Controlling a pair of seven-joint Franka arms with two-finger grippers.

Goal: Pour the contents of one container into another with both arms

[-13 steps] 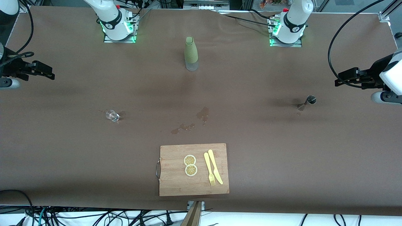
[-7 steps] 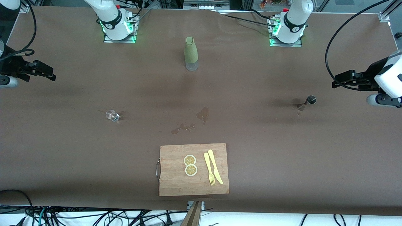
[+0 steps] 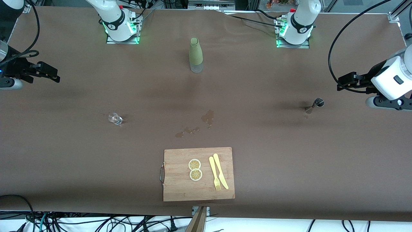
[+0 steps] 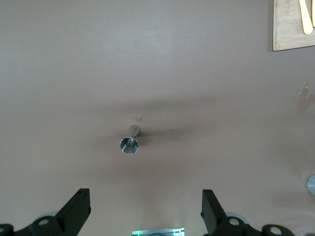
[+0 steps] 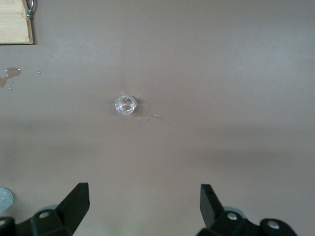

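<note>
Clock set on the desk as the front camera sees it, twelve toward my bases, six toward the camera. My left arm hangs over the desk's edge out at three o'clock, my right arm over the edge at nine. Both wrist views show the jaws spread wide with nothing between them, so the left jaws and the right jaws are both released. The small metal cup stands on the desk at about three o'clock, mouth up, and in the left wrist view the metal cup lies nearly dead ahead of the gap in my left jaws, so that arm is much the nearer. The little glass stands at about eight o'clock, also mouth up, and the right wrist view has the glass ahead of my right jaws. The two vessels are well apart, with a wet patch on the cloth between them near the centre. I can't tell what either one holds. The green bottle is upright at twelve and the cutting board lies at six. This layout fits vessels waiting to be fetched or ones set back down after a pour. Either way, each vessel lines up with its own arm.
</note>
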